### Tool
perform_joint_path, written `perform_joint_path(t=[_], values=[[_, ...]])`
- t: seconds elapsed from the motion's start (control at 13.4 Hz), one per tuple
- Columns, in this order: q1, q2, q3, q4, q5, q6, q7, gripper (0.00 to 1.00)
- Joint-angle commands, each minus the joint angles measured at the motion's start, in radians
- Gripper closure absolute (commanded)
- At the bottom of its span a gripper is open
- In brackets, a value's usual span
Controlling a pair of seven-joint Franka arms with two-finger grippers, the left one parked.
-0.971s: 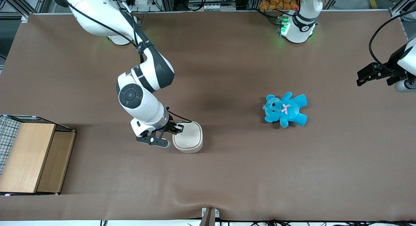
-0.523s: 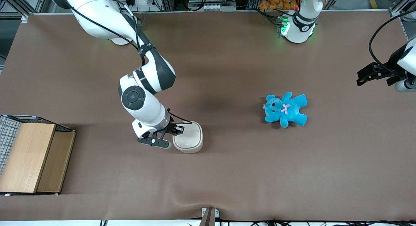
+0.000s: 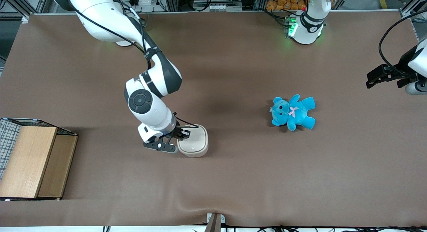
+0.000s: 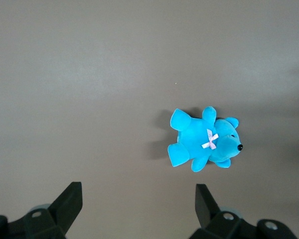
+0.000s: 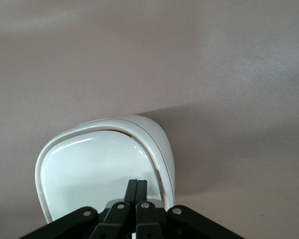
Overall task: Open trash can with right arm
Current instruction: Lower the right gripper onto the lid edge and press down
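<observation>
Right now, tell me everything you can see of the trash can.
The trash can is a small cream-white bin of glossy plastic with a rounded-square top and a dished flip lid. It stands upright on the brown table, lid nearly flat with a thin gap along one edge. The right arm's claw, fingers shut together, rests on the lid's edge.

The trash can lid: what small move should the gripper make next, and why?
Probably press down a little more on the lid. The gripper sits with its fingers shut together on the lid's edge toward the working arm's end of the trash can, and only a thin gap shows along the lid's rim, so the lid is not yet flipped open.
</observation>
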Motion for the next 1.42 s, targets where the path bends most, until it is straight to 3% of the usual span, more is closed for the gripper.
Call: perform_joint_path(t=[0.0,0.37,1.34], values=[[0.013,0.026,-0.009,0.031,-0.017,0.004,0.006,1.0],[0.017,0.043,-0.009,0.022,-0.054,0.059,0.007,1.0],[0.019,0.046,-0.012,0.001,-0.075,0.06,0.013,1.0]])
